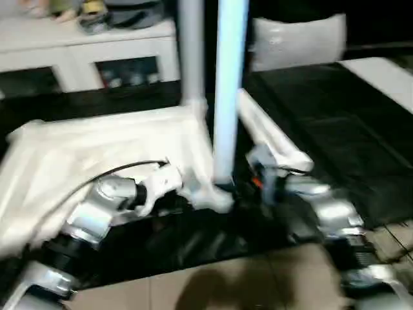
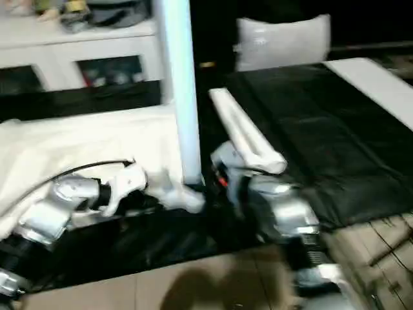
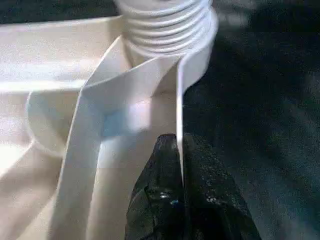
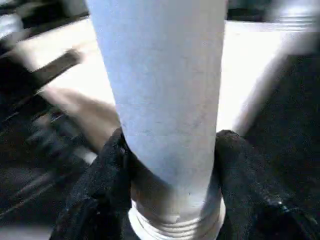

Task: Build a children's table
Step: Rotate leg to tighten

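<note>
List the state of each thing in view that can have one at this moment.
Table top: upside down on the dark mat, ribbed underside up.
Upright leg: standing in the near corner socket, threads still showing at its base.
Second upright leg: standing at a farther corner.
Loose legs: lying on the mat beside the top.
Left end effector: shut on the top's edge wall.
Right end effector: fingers on either side of the upright leg's base.

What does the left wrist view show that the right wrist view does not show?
Left wrist view: the left gripper pinches a thin rib of the tabletop, just beside the corner socket.

Right wrist view: the right gripper has its fingers on either side of the upright leg.

Both views: the leg's threaded end at the socket, and the white tabletop.
</note>
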### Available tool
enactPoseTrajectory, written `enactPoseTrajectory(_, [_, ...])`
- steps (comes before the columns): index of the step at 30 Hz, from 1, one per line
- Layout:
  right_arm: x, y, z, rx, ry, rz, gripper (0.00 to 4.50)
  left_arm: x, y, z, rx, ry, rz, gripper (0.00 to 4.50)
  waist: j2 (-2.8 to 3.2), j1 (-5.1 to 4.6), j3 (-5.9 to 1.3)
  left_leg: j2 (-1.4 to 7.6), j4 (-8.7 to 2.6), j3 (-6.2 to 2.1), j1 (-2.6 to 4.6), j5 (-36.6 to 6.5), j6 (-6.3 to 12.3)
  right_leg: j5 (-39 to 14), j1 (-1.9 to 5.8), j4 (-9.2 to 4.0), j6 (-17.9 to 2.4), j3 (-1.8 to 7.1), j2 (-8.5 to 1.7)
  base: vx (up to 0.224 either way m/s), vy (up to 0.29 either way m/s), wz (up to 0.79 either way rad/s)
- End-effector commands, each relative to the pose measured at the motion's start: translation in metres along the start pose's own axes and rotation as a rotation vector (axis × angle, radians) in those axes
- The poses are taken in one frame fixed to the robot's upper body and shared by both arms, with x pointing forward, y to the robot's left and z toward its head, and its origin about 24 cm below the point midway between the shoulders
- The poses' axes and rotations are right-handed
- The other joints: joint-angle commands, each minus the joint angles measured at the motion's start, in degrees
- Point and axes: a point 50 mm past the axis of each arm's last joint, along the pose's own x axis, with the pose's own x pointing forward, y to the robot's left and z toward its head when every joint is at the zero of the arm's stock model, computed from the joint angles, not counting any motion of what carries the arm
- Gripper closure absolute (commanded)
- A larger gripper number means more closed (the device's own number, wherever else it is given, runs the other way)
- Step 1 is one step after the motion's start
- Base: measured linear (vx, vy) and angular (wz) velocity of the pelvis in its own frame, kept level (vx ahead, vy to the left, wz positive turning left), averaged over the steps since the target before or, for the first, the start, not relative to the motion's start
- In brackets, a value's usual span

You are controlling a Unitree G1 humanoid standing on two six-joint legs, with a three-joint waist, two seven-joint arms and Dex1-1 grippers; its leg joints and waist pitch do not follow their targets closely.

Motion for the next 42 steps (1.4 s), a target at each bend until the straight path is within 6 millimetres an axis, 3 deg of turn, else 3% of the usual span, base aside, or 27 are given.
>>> enactPoseTrajectory(1, [0.017, 0.000, -0.023, 0.165, 0.077, -0.162, 2.41, 0.017, -0.014, 0.029, -0.070, -0.134, 0.036, 4.50, -0.13, -0.48, -2.27, 0.76, -4.45, -0.33, -1.47, -16.38, 1.77, -34.95, 3.34, -6.64, -0.97, 1.54, -3.42, 0.000, 0.000, 0.00])
enactPoseTrajectory(2, [0.017, 0.000, -0.023, 0.165, 0.077, -0.162, 2.41, 0.017, -0.014, 0.029, -0.070, -0.134, 0.036, 4.50, 0.05, -1.24, -2.30, 0.93, -4.55, -0.54, -1.67, -16.45, 2.19, -32.46, 3.34, -6.75, -1.94, 1.26, -3.31, 0.000, 0.000, 0.00])
enactPoseTrajectory(3, [0.022, 0.000, -0.022, 0.188, 0.069, -0.208, 2.41, 0.020, -0.014, 0.033, -0.099, -0.143, 0.084, 4.50, -0.38, -1.42, -2.43, 0.92, -4.53, -0.63, -1.83, -16.29, 2.23, -31.73, 3.44, -6.74, -2.00, 1.24, -3.30, 0.000, 0.000, 0.00])
enactPoseTrajectory(4, [0.026, 0.000, -0.021, 0.208, 0.062, -0.250, 2.41, 0.023, -0.013, 0.038, -0.119, -0.153, 0.124, 4.50, -0.28, -1.89, -2.34, 0.71, -4.44, -0.61, -1.83, -16.54, 2.44, -31.56, 3.25, -6.67, -2.41, 1.21, -3.29, 0.000, 0.000, 0.00])
enactPoseTrajectory(6, [0.037, 0.002, -0.017, 0.229, 0.052, -0.316, 2.41, 0.029, -0.011, 0.049, -0.162, -0.182, 0.206, 4.50, -0.72, -2.64, -2.27, 0.33, -4.23, -0.63, -1.86, -17.24, 2.99, -33.27, 3.03, -6.95, -2.00, 0.90, -3.23, 0.000, 0.000, 0.00])
enactPoseTrajectory(8, [0.045, 0.005, -0.013, 0.231, 0.039, -0.338, 2.41, 0.032, -0.009, 0.057, -0.168, -0.186, 0.256, 4.50, -0.53, -2.67, -2.47, 0.37, -4.20, -0.76, -2.03, -16.64, 3.35, -32.55, 3.10, -6.94, -1.91, 1.02, -3.38, 0.000, 0.000, 0.00])
enactPoseTrajectory(10, [0.047, 0.008, -0.009, 0.207, 0.016, -0.308, 2.41, 0.030, -0.006, 0.056, -0.132, -0.165, 0.277, 4.50, -0.55, -2.41, -2.85, 0.69, -4.39, -0.90, -2.42, -14.45, 3.92, -28.22, 3.33, -6.33, -3.09, 1.54, -3.50, 0.000, 0.000, 0.00])
enactPoseTrajectory(11, [0.046, 0.007, -0.008, 0.190, 0.008, -0.300, 2.41, 0.029, -0.005, 0.055, -0.117, -0.153, 0.284, 4.50, -0.43, -2.14, -3.10, 0.97, -4.41, -0.91, -2.63, -11.64, 4.56, -23.33, 3.46, -5.63, -4.89, 1.98, -3.53, 0.000, 0.000, 0.00])
enactPoseTrajectory(12, [0.046, 0.007, -0.007, 0.173, 0.000, -0.296, 1.85, 0.028, -0.003, 0.053, -0.106, -0.140, 0.292, 4.50, -0.53, -2.01, -3.29, 1.10, -4.37, -0.92, -2.78, -9.96, 4.98, -20.75, 3.52, -5.27, -5.79, 2.15, -3.52, 0.000, 0.000, 0.00])
enactPoseTrajectory(15, [0.038, 0.000, -0.002, 0.156, -0.063, -0.302, 1.69, 0.021, 0.002, 0.043, -0.045, -0.081, 0.301, 4.50, -0.57, -1.25, -3.73, 1.33, -3.96, -0.66, -2.99, -2.77, 7.46, -9.90, 3.85, -3.70, -10.25, 2.60, -3.52, 0.000, 0.000, 0.00])
enactPoseTrajectory(19, [0.018, -0.009, 0.006, 0.101, -0.151, -0.238, 1.30, 0.014, 0.007, 0.032, 0.006, -0.043, 0.270, 4.50, -0.54, 0.22, -3.81, 1.48, -3.73, -0.49, -2.81, 2.48, 9.96, -4.49, 4.03, -2.92, -11.98, 2.70, -3.47, 0.000, 0.000, 0.00])
enactPoseTrajectory(22, [0.009, -0.011, 0.010, 0.054, -0.177, -0.196, 1.08, 0.013, 0.005, 0.029, 0.065, -0.042, 0.216, 4.50, -0.33, 0.89, -3.65, 1.69, -3.85, -0.42, -2.46, 1.89, 10.07, -5.99, 3.81, -3.08, -11.90, 2.75, -3.45, 0.000, 0.000, 0.00])
enactPoseTrajectory(26, [-0.012, -0.017, 0.014, -0.080, -0.156, -0.117, 0.63, 0.010, -0.001, 0.021, 0.140, -0.034, 0.093, 4.50, -0.28, 2.14, -3.54, 1.77, -3.99, -0.22, -2.18, -0.33, 8.65, -8.13, 3.79, -3.26, -10.98, 2.96, -3.39, 0.000, 0.000, 0.00])
enactPoseTrajectory(31, [-0.042, -0.016, 0.017, -0.195, -0.083, 0.128, 0.30, 0.003, -0.007, 0.007, 0.262, 0.018, -0.117, 4.50, -0.19, 3.41, -3.47, 1.73, -4.02, -0.05, -2.05, -1.46, 8.71, -9.48, 3.75, -3.43, -10.55, 3.11, -3.40, 0.000, 0.000, 0.00])
enactPoseTrajectory(33, [-0.044, -0.015, 0.017, -0.200, -0.076, 0.159, 0.07, 0.002, -0.007, 0.006, 0.274, 0.028, -0.135, 4.50, -0.25, 3.82, -3.40, 1.87, -4.14, 0.01, -2.00, -1.43, 8.58, -9.60, 3.65, -3.34, -10.62, 3.20, -3.37, 0.000, 0.000, 0.00])
enactPoseTrajectory(37, [-0.052, -0.006, 0.010, -0.219, 0.032, 0.342, 0.07, -0.004, -0.009, -0.003, 0.336, 0.079, -0.267, 4.50, -0.29, 4.01, -3.42, 1.93, -4.21, -0.02, -2.05, -2.19, 8.20, -10.29, 3.80, -3.38, -10.29, 3.22, -3.37, 0.000, 0.000, 0.00])
enactPoseTrajectory(42, [-0.052, -0.005, 0.000, -0.284, 0.141, 0.389, 0.07, -0.007, -0.011, -0.006, 0.380, 0.111, -0.353, 4.50, -0.54, 4.40, -3.55, 1.87, -4.13, 0.08, -2.12, -1.22, 7.30, -10.37, 3.78, -3.30, -10.24, 3.24, -3.48, 0.000, 0.000, 0.00])
